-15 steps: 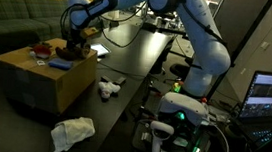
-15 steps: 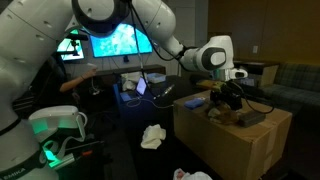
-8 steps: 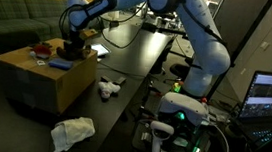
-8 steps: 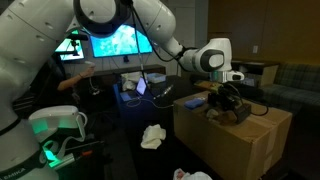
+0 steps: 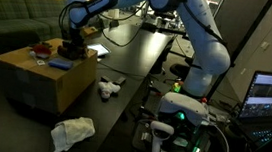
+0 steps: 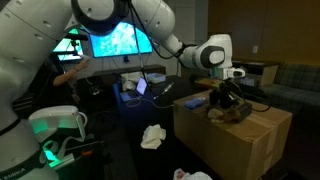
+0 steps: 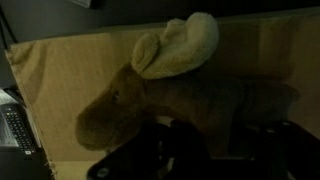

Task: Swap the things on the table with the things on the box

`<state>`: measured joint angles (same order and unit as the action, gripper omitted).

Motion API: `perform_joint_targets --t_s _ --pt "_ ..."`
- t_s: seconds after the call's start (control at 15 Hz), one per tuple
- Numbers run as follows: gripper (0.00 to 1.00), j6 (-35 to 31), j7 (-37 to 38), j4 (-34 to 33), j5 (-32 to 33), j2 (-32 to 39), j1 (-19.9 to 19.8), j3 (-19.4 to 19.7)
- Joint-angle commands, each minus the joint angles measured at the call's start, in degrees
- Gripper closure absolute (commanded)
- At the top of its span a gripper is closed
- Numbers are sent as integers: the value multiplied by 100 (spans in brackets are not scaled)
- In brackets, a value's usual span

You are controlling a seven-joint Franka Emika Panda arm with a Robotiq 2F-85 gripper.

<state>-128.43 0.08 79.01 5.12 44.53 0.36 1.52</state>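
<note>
step: we judge the first pick of the swap | pincer (image 6: 232, 106) clamped on the brown plush toy (image 7: 170, 95), gripped at its body so it lifts level | toy lies on the box (image 5: 35, 76), mid-left of frame | tabletop (image 5: 131, 71) at centre; white cloth (image 5: 72, 132) lower left, likely due on the box

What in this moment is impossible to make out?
Plush, right end: wrist view, lost in shadow.
Gripper fingertips: wrist view, black on shadow, cut by the bottom edge.
Red item on box: exterior view, too small to identify.
White lump near box: exterior view, too small and blurred.
</note>
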Motion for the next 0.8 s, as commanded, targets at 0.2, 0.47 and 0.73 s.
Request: perform_joint_targets --t_s 0.2,0.47,0.73 --pt "88 274 -611 739 -103 -883 -133 -179" --pt "89 372 -1158 1600 -216 -1768 -299 -336" --pt "88 401 -1509 2635 -362 -2646 -392 -386"
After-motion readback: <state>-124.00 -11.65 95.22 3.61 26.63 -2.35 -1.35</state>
